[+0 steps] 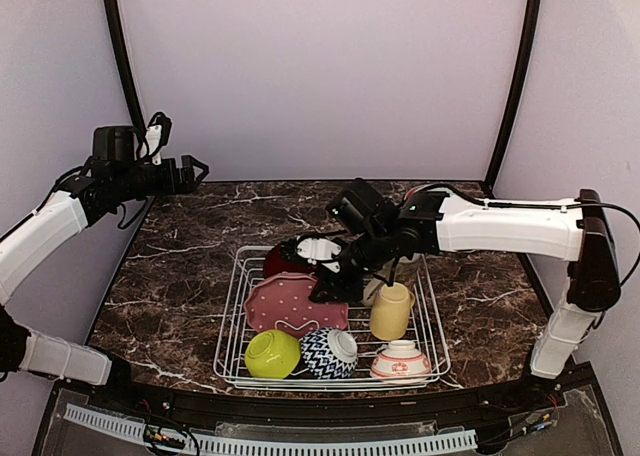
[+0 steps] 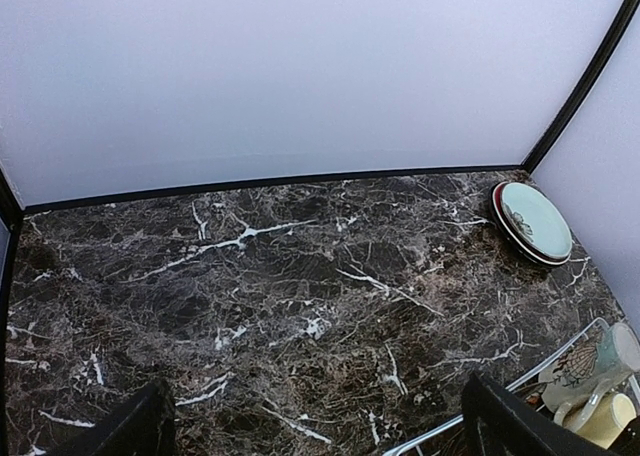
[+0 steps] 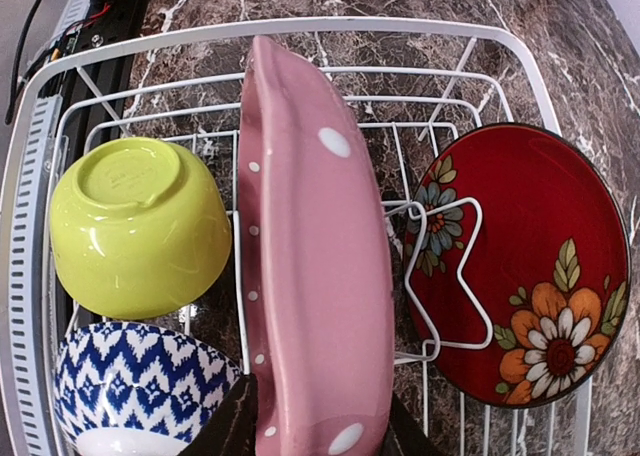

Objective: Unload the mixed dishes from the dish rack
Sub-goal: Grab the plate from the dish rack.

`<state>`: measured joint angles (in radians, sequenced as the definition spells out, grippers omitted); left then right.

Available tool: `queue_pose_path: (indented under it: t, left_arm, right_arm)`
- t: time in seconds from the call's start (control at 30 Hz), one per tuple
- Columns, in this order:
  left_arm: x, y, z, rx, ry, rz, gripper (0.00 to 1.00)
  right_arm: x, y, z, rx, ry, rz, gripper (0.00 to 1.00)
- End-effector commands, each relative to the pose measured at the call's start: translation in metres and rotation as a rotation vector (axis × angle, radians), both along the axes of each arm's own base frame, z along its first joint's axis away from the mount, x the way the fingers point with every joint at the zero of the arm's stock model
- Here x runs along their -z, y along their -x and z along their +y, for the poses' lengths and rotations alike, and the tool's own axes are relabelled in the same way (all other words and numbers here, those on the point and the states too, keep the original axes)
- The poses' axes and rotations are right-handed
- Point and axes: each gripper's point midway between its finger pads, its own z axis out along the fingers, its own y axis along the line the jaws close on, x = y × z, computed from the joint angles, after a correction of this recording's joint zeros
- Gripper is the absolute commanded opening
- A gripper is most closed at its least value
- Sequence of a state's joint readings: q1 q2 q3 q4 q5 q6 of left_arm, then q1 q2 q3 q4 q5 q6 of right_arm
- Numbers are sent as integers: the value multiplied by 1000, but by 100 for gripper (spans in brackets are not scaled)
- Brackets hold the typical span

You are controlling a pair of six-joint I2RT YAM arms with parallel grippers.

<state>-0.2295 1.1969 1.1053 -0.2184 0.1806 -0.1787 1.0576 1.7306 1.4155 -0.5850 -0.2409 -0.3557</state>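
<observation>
My right pincer (image 3: 315, 428) is clamped on the pink dotted plate (image 3: 310, 256) — a finger against each face. Plate stands on edge in the dish rack (image 3: 300, 24), between lime bowl (image 3: 135, 226) and red plate (image 3: 520, 266). My left pincer (image 2: 320, 431) — spread wide, above the table (image 2: 300, 276).

Glossy glazed pink plate (image 3: 320, 276) (prob. ceramic), white-coated wire rack (image 3: 300, 23), polished marble-look table (image 2: 300, 276).
</observation>
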Motion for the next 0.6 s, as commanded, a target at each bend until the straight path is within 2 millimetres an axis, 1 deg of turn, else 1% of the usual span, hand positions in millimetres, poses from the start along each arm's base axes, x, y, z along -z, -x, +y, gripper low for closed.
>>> queue_pose_path:
  t: [0.0,0.13,0.33,0.57]
  left_arm:
    - [9,4,-5,24,5,27,99]
    - [9,4,-6,28,9,29,99]
    - [10,4,-7,31,15,32,99]
    - [10,4,-7,32,19,35,99]
  right_arm:
    - [-1,2,8,-18,-5,-3,30]
    - [-5,5,10,-27,-14,-2,23]
    - [-11,4,9,-11,-8,-39,11]
    - [-29,5,5,6,-32,-88,1]
